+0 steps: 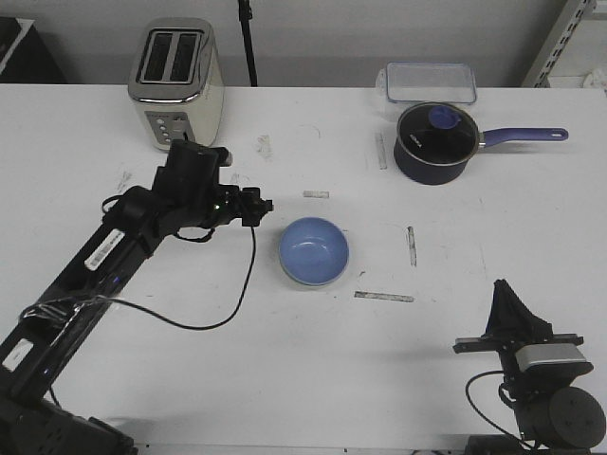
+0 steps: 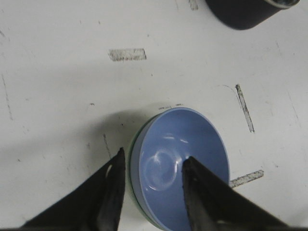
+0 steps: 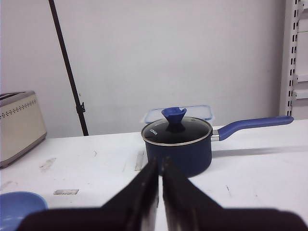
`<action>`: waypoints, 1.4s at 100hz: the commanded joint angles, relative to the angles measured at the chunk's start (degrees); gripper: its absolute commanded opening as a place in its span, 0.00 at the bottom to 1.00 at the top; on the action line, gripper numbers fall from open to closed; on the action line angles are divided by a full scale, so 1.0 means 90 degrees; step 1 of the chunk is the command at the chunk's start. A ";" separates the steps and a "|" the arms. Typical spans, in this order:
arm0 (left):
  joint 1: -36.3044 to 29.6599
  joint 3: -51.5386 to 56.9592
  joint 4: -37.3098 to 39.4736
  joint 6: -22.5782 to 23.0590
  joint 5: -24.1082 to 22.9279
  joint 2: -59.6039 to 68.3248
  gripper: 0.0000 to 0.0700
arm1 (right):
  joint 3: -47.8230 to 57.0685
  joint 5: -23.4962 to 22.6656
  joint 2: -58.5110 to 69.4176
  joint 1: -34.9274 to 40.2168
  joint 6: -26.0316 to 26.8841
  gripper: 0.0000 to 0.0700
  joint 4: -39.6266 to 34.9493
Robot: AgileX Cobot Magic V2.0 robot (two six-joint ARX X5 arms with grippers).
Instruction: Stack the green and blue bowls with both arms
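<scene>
The light blue bowl [image 1: 314, 250] sits in the middle of the table, nested inside the mint green bowl, of which only a thin rim [image 2: 147, 217] shows under it. My left gripper [image 1: 264, 205] is open and empty, just left of and above the bowls. In the left wrist view its gripper [image 2: 155, 161] has one finger [image 2: 113, 192] outside the near rim and the other [image 2: 202, 192] over the blue bowl's [image 2: 187, 144] inside. My right gripper [image 1: 503, 296] is shut and empty, near the table's front right, far from the bowls; it also shows in the right wrist view [image 3: 160, 166].
A dark navy saucepan [image 1: 434, 142] with a purple handle stands at the back right, with a clear lidded container [image 1: 429, 81] behind it. A toaster [image 1: 177, 81] stands at the back left. Tape marks [image 1: 383, 297] lie near the bowls.
</scene>
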 commanded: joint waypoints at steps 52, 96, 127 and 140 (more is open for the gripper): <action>0.1464 -0.4731 0.3636 0.1445 -0.1418 -0.3854 0.00 | 0.0027 0.0000 -0.0007 0.0005 0.0087 0.01 0.0063; 0.1770 -0.6861 0.3891 0.2497 -0.1588 -0.6623 0.00 | 0.0027 0.0000 -0.0007 0.0005 0.0087 0.01 0.0063; 0.1768 -0.6934 0.3490 0.2494 -0.1581 -0.7837 0.00 | 0.0027 0.0000 -0.0007 0.0002 0.0087 0.01 0.0063; 0.1768 -0.6934 0.3490 0.2497 -0.1581 -0.8177 0.00 | 0.0027 -0.0002 -0.0007 0.0005 0.0087 0.01 0.0063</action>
